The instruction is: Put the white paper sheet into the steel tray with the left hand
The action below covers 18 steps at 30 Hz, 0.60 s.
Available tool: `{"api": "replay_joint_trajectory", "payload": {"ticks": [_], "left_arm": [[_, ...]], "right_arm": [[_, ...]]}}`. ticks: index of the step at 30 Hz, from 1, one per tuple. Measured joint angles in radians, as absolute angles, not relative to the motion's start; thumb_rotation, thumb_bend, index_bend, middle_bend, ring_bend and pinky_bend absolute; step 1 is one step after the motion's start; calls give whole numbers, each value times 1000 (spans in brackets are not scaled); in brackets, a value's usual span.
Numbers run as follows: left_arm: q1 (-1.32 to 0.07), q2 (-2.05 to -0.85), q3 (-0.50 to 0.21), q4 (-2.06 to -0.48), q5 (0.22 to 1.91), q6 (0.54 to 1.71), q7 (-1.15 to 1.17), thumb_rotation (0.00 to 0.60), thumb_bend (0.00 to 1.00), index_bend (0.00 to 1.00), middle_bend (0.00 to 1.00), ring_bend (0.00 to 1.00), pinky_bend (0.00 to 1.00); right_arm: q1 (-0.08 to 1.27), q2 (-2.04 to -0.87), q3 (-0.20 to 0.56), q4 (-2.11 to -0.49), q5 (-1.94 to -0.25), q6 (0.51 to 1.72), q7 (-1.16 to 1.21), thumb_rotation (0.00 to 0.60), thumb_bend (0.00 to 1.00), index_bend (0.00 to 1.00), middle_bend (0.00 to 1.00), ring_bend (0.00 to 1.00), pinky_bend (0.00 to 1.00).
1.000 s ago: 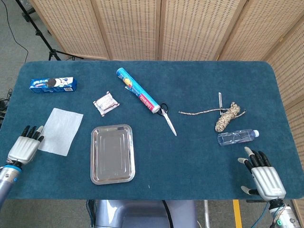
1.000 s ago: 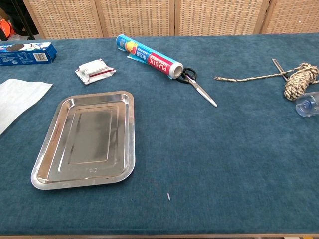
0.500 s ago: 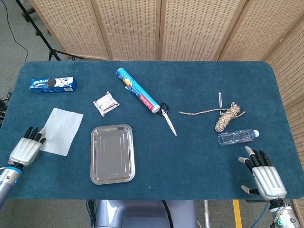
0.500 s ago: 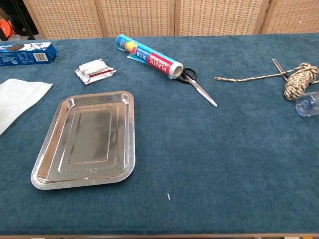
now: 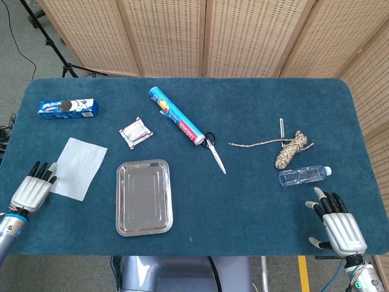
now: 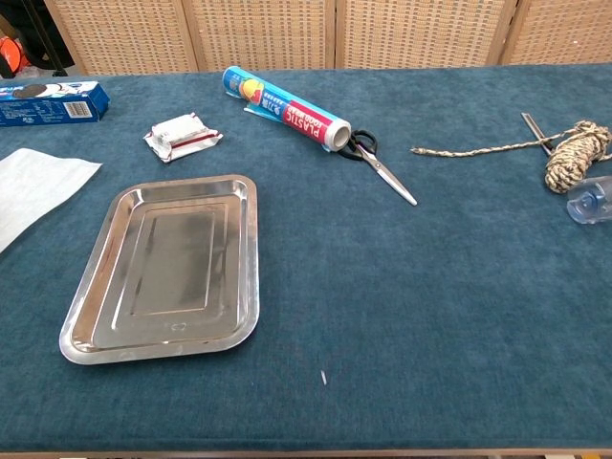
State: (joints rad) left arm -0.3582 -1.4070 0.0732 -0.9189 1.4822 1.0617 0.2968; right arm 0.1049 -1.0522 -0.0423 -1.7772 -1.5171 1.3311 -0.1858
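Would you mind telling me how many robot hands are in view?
2: left robot hand at the table's near left edge by the paper; right robot hand at the near right corner.

cookie box (image 5: 68, 108): blue, far left corner
foil packet (image 5: 135, 131): just beyond the steel tray
plastic wrap roll (image 5: 176, 115): lying diagonally, touching scissors (image 5: 214, 150)
rope bundle (image 5: 290, 148): beside clear water bottle (image 5: 304, 175)
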Motion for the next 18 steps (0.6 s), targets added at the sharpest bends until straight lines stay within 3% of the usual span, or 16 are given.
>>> {"api": "replay_joint_trajectory", "payload": {"ticks": [18], "left_arm": [[-338,-1517,74,-724,1533,1145,226,600,369,274,0,0,0]], "right_arm": [[103,-1052,-43,-1778,-1522,1333,-185,600,0,228,0,0,0]]}}
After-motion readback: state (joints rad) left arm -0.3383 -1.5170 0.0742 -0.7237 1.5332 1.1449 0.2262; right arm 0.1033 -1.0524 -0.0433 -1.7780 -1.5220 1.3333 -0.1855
